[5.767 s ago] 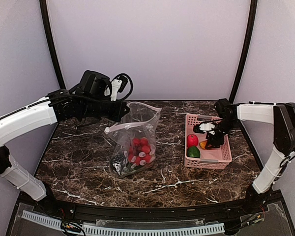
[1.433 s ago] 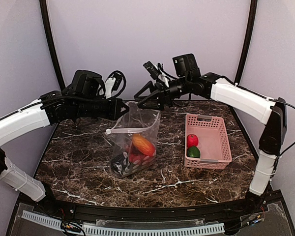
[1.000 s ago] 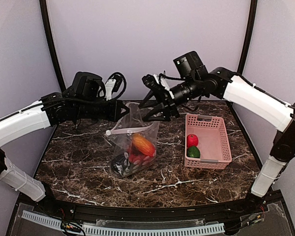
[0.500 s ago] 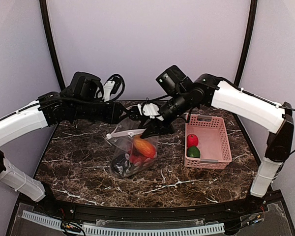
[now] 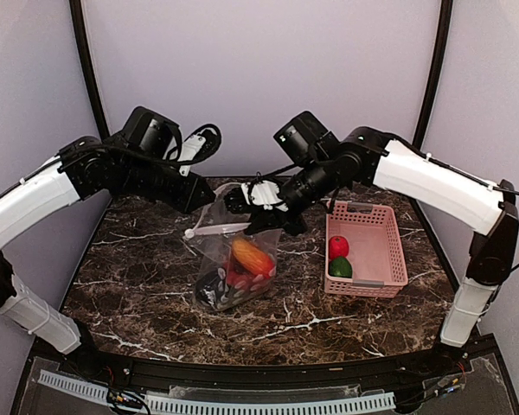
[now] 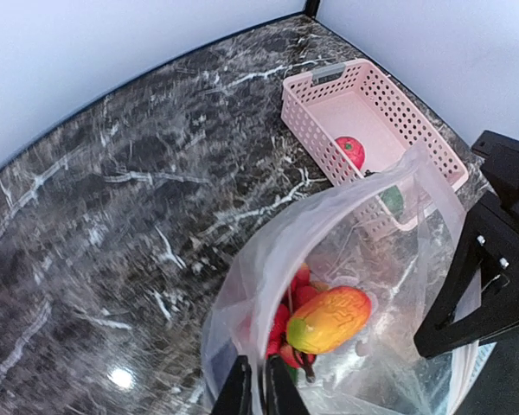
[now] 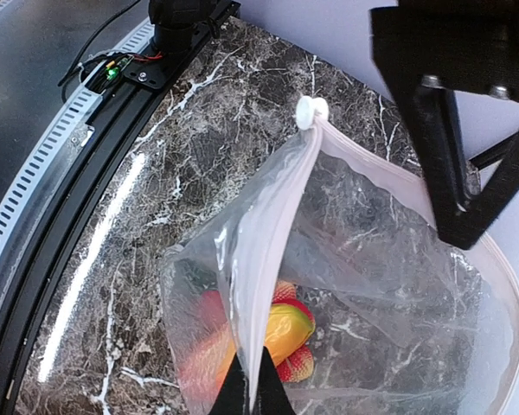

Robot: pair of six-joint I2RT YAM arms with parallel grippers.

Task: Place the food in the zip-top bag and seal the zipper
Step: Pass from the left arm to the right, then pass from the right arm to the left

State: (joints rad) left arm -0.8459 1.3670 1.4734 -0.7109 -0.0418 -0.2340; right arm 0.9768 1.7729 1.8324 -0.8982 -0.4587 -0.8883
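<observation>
Since the frame nearly six seconds back, the right arm has left the pink basket (image 5: 391, 275) and crossed to the zip-top bag (image 5: 239, 259) at the centre of the top view, and the orange piece (image 6: 329, 318) now lies inside the bag on the red grape bunch (image 6: 287, 322). The basket, right of centre, holds the red strawberry (image 5: 338, 246) and the green pepper (image 5: 341, 267).

The bag is clear, crinkly film standing on the dark, white-veined marble table (image 5: 130, 259), its mouth held open. The zipper (image 7: 281, 203) is a pale strip with a white end tab.

The right gripper (image 7: 253, 391) is closed, pinching the bag's rim at the zipper. The left gripper (image 6: 258, 391) is nearly closed on the opposite rim. Both black claws crowd the mouth. Bare marble lies left of the bag and below it in the top view, and a gap separates bag and basket.
</observation>
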